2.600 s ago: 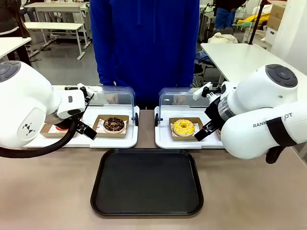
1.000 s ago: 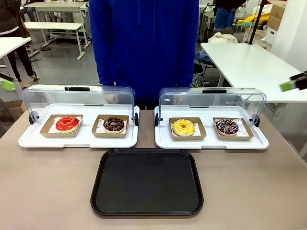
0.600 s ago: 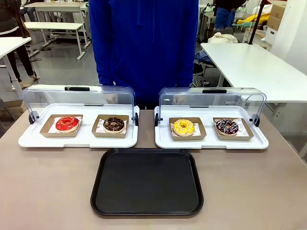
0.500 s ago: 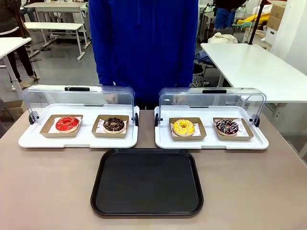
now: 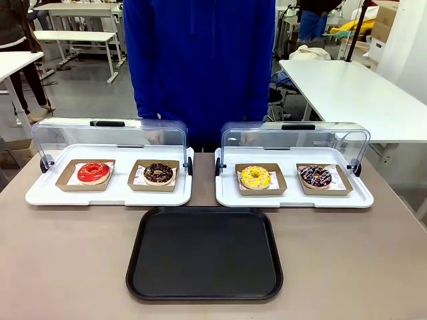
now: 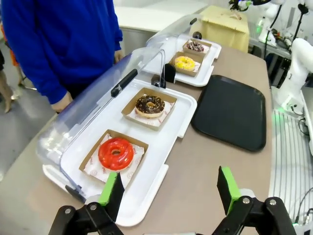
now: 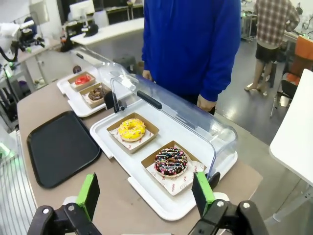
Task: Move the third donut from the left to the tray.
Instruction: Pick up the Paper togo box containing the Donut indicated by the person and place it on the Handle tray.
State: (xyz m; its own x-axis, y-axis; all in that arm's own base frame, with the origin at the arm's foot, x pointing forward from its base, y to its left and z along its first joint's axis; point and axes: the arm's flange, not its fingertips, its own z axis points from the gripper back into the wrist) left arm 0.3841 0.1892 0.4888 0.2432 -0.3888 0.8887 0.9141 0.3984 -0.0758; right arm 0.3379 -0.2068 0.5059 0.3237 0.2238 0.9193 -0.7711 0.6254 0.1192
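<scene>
You'll find the yellow-iced donut in its cardboard tray on the right-hand white lidded tray, just beyond the black tray on the worktop. Your left tool and right tool both hang wide apart, holding nothing.

The yellow donut lies open from above and from 6 o'clock, toward the bare black tray. At 12 o'clock the raised clear lid walls off the back (a person stands behind it); a dark sprinkled donut sits near at 3 o'clock.
</scene>
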